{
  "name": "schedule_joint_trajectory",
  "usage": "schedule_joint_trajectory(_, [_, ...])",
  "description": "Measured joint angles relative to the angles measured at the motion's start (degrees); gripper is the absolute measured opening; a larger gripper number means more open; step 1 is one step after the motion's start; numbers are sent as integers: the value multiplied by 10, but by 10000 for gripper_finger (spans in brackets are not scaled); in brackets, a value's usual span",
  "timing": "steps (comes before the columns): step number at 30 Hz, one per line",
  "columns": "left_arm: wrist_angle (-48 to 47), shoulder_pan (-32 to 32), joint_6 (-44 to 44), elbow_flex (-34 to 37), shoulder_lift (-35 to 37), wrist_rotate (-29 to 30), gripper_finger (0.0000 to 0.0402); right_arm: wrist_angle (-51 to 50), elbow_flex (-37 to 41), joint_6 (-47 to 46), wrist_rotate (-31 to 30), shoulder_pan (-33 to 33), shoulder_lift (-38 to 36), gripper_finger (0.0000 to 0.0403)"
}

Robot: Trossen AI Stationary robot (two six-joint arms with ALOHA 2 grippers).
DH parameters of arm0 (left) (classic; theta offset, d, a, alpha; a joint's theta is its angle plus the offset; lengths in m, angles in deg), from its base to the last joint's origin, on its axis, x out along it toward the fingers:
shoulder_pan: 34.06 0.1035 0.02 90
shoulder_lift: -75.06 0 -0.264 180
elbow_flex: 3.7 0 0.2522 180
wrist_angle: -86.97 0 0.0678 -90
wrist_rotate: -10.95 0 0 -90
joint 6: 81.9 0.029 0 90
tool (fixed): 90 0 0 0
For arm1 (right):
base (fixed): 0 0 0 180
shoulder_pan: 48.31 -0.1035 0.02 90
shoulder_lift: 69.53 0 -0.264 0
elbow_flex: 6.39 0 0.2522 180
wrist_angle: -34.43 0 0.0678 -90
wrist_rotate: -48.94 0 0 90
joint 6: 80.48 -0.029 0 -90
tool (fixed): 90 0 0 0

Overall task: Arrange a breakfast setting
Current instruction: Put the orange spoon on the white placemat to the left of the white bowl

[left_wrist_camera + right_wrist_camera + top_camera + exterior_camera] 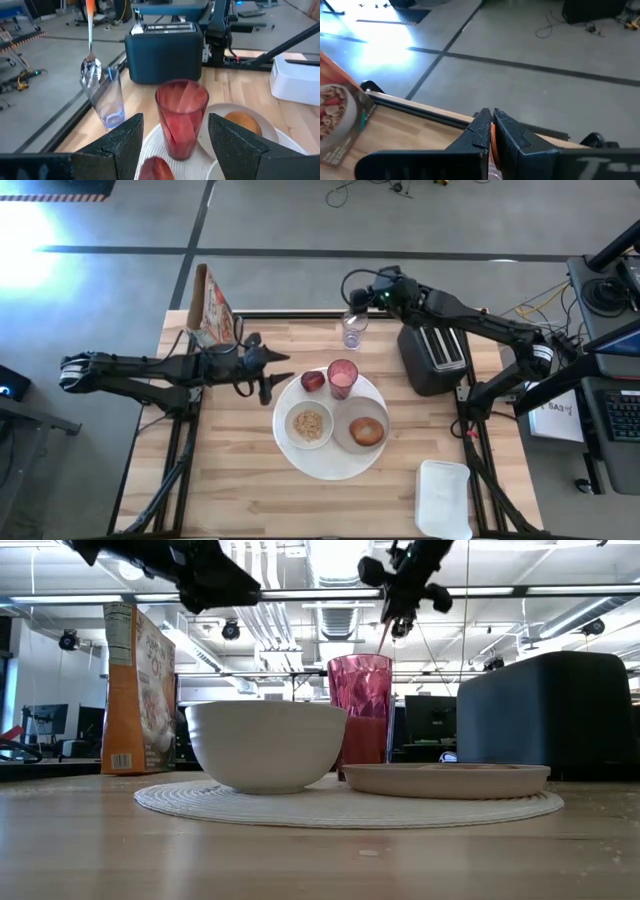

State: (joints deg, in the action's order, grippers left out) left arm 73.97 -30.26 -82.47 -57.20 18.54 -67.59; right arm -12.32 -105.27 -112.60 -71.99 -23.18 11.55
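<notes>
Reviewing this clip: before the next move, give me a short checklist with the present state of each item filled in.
1. Right gripper shut on the orange-handled metal spoon: ok.
2. Spoon bowl hanging over the clear stemless glass, not over the big round white placemat: not ok for the setting.
3. Whether the spoon touches the glass: cannot tell.
4. Left gripper open, empty, aimed at the pink faceted cup: ok.
5. Small white bowl, dark-red fruit and browned bread ring on its small pale round plate all on the big placemat: ok.
6. Black toaster stands clear of the placemat: ok.
</notes>
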Motion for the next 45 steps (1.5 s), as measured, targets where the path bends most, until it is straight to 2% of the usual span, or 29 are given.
schedule_joint_trajectory(5, [3,0,22,-21,-4,0,205,-24,-48,26,1,-11,0,8])
schedule_joint_trajectory(9, [14,0,65,-26,-5,-4,205,-27,-76,44,28,-24,-1,8])
schedule_joint_trajectory(19, [137,0,171,-24,-38,-2,205,-3,-84,67,57,-108,0,8])
schedule_joint_trajectory(30, [300,0,196,-24,-141,85,205,75,-83,97,54,-213,1,8])
schedule_joint_trajectory(34, [317,0,198,-45,-171,90,204,84,-83,100,44,-231,1,8])
schedule_joint_trajectory(39, [317,0,198,-77,-205,90,181,82,-82,103,34,-239,1,8])
schedule_joint_trajectory(45, [313,0,198,-97,-218,91,119,80,-81,103,33,-242,1,8])
